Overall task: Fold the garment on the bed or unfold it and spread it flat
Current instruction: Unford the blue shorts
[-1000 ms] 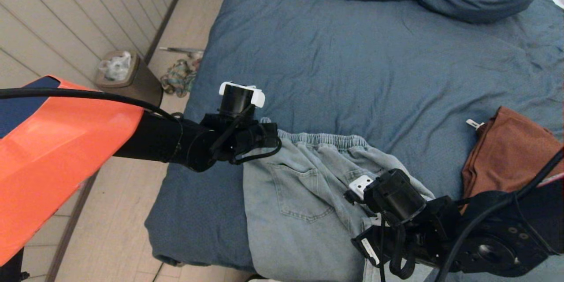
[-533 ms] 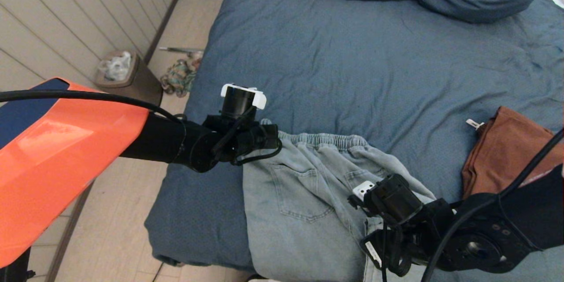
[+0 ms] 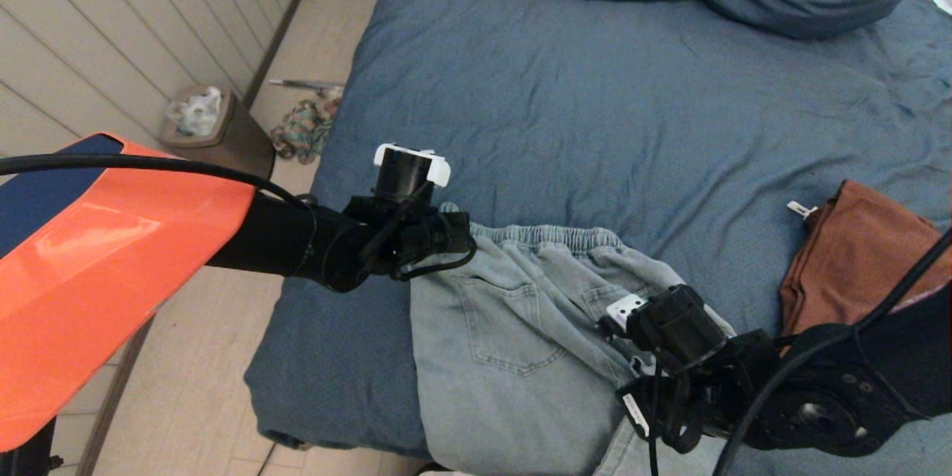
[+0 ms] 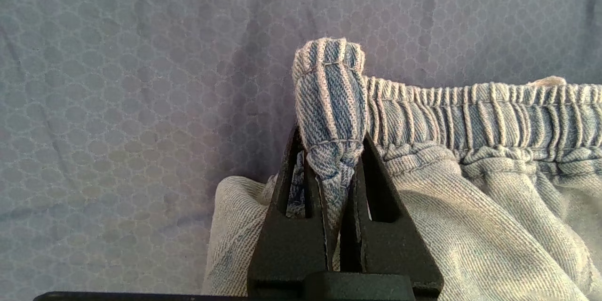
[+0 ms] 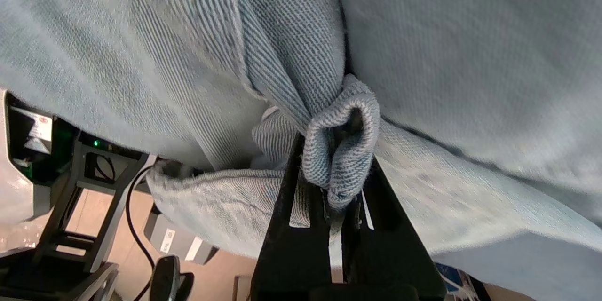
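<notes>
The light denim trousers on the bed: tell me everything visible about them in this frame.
The light denim trousers are pale, washed blue denim with a gathered elastic waistband and stitched back pockets facing up. They lie rumpled at the near edge of the bed, waistband toward the far side, legs hanging over the near edge. The left end effector is shut on the waistband's corner; the right end effector is shut on a bunched fold lower down. A brown garment lies apart to their right.

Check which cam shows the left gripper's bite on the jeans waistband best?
Left wrist view: the left gripper is shut on a bunched end of the waistband of the jeans, both fingers visible. In the head view the wrist hides that pinch. The right wrist view shows only the right gripper clamping another fold.
</notes>
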Robot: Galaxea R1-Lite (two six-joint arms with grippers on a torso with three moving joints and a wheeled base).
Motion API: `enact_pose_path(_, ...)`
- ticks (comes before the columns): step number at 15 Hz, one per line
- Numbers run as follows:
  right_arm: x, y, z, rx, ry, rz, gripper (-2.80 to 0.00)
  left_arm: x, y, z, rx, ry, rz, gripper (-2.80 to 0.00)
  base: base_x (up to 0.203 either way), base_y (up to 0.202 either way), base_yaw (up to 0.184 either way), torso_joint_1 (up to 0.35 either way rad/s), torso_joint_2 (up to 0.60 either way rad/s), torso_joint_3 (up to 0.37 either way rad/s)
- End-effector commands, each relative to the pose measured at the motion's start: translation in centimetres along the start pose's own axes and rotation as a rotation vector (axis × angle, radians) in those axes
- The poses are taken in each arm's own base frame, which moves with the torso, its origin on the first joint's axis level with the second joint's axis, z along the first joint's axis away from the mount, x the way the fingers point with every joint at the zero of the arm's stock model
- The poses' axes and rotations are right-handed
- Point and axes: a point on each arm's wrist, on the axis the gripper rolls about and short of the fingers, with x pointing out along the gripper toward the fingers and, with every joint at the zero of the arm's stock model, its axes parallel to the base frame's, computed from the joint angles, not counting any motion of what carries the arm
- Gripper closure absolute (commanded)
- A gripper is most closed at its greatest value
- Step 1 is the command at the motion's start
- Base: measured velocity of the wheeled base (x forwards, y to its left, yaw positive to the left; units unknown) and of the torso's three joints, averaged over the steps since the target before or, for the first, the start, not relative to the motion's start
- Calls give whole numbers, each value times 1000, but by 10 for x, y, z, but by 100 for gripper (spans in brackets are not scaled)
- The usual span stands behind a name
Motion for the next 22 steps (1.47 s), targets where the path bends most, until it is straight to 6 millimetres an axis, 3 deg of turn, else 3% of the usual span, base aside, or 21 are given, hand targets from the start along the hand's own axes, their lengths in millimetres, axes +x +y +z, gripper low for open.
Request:
enact_pose_path(1,-27,-14,-5,31,-67,-9,0,0,0,0,-2,-3,1,0,0,0,0,0,0,0)
enact_pose_path(4,-51,-35,-29,60,-74,-42,0,-1,-1,4,-6,-15,-2,0,0,0,0,0,0,0)
enact_pose_path(7,-59,-55,-52,66,-40,-96,0,0,7,14,-19,-39,13,0,0,0,0,0,0,0)
enact_pose_path(17,-54,-59,-62,75,-5,-101,0,3,15,19,-27,-49,29,0,0,0,0,0,0,0)
enact_pose_path(18,-55,-58,-63,69,-4,-100,-280,3,15,19,-27,-49,29,0,0,0,0,0,0,0)
enact_pose_path(22,-55,-59,-66,73,3,-100,-280,2,15,20,-27,-52,28,0,0,0,0,0,0,0)
